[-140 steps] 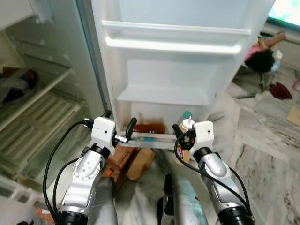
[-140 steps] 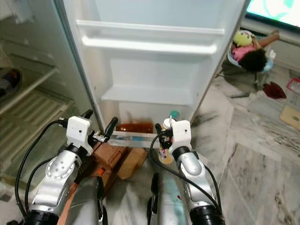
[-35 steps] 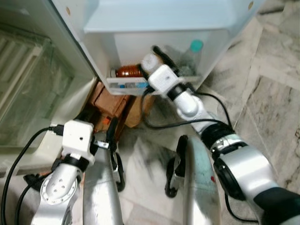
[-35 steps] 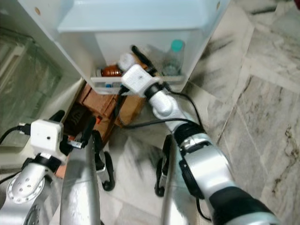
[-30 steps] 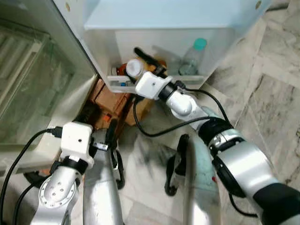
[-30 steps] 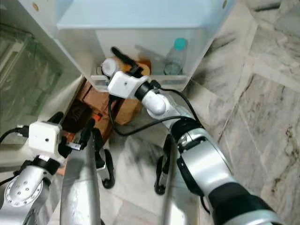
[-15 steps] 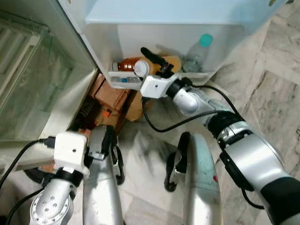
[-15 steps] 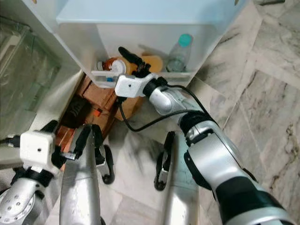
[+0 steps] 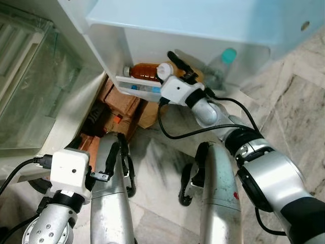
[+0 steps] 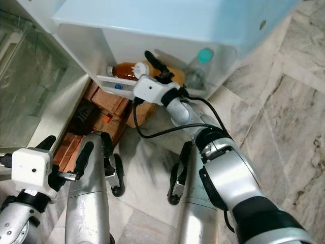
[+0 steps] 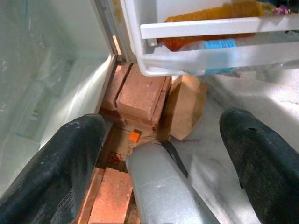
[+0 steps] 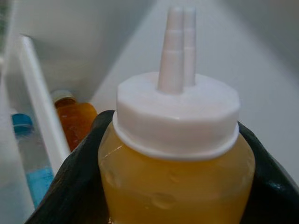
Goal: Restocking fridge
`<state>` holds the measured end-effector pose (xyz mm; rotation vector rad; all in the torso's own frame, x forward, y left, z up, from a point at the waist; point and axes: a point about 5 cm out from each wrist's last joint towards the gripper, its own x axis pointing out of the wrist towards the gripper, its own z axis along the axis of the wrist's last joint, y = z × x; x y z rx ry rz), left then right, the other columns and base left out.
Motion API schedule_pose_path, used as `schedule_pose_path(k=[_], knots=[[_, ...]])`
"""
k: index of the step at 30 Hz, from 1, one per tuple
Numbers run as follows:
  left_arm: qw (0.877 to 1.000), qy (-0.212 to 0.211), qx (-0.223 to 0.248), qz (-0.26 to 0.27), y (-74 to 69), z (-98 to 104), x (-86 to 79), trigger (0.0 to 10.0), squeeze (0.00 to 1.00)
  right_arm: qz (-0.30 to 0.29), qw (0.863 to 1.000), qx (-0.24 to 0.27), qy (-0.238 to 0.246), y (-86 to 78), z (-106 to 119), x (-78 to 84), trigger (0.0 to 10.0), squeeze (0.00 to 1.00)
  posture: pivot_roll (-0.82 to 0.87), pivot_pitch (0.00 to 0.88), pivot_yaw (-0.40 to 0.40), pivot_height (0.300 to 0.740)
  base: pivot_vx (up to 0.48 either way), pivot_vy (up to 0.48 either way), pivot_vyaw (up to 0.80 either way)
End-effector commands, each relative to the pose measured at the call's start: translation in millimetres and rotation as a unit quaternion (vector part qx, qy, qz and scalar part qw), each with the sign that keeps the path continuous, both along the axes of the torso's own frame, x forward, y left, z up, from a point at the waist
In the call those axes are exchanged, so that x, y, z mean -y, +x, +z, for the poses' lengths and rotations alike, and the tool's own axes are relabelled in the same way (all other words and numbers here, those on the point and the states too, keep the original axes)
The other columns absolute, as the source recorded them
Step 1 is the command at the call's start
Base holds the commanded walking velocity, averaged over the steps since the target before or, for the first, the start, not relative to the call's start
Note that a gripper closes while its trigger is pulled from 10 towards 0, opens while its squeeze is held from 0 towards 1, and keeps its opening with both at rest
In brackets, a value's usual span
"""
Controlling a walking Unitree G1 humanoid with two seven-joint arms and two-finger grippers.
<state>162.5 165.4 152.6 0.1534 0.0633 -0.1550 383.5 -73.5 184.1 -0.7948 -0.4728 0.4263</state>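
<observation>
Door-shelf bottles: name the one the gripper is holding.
The yellow squeeze bottle with the white nozzle cap, clamped in the right gripper. The amber bottle lies on its side; the teal-capped clear bottle stands apart.

Door shelf [image 9: 133,82] holds four bottles: one orange [image 9: 147,71], one clear with a blue label, one yellow squeeze [image 12: 175,186], one teal-capped [image 9: 222,66].

No text, brand or number can be read. The blue label on the clear bottle [image 11: 209,45] lying in the door shelf [image 11: 219,28], upper right of the left wrist frame, is too blurred.
</observation>
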Motion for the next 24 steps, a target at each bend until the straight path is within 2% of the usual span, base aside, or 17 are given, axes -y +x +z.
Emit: schedule_pose_path(k=[1, 8, 9, 11, 17, 22, 24], knots=[[1.000, -0.001, -0.017, -0.005, -3.7, -3.4, -0.1, 10.0, 0.00, -0.053, 0.996, -0.075, 0.017, -1.2, -29.1, 22.8, 10.0, 0.00, 0.31, 0.555, -0.006, 0.559, 0.000, 0.000, 0.00], [1.000, -0.005, -0.010, -0.010, 9.6, -4.4, 2.5, 10.0, 0.00, -0.075, 0.988, -0.130, 0.043, -1.2, -39.7, 45.0, 10.0, 0.00, 0.29, 0.521, -0.009, 0.559, 0.000, 0.000, 0.00], [1.000, -0.005, -0.008, -0.011, 11.1, -4.7, 3.0, 10.0, 0.00, -0.076, 0.986, -0.139, 0.048, -1.7, -41.5, 48.1, 10.0, 1.00, 0.28, 0.515, -0.008, 0.559, 0.000, 0.000, 0.00], [1.000, -0.006, -0.005, -0.014, 13.1, -4.7, 4.6, 10.0, 0.00, -0.071, 0.984, -0.151, 0.062, -1.9, -42.1, 50.2, 10.0, 1.00, 0.28, 0.503, -0.008, 0.559, 0.000, 0.000, 0.00], [1.000, -0.003, -0.002, -0.017, 21.6, -7.1, 4.8, 10.0, 0.00, -0.052, 0.988, -0.134, 0.053, -0.5, -34.1, 43.4, 10.0, 1.00, 0.28, 0.475, -0.011, 0.559, 0.000, 0.000, 0.00], [1.000, 0.003, 0.007, -0.013, 33.8, -9.0, 1.8, 10.0, 0.00, 0.004, 0.990, -0.106, 0.096, 6.6, -0.5, 28.5, 10.0, 1.00, 0.27, 0.438, -0.019, 0.559, 0.000, 0.000, 0.00], [1.000, 0.003, 0.009, -0.013, 35.9, -9.9, 2.4, 10.0, 0.00, 0.014, 0.989, -0.101, 0.106, 7.6, 6.1, 25.8, 10.0, 1.00, 0.26, 0.427, -0.022, 0.559, 0.000, 0.000, 0.00]])
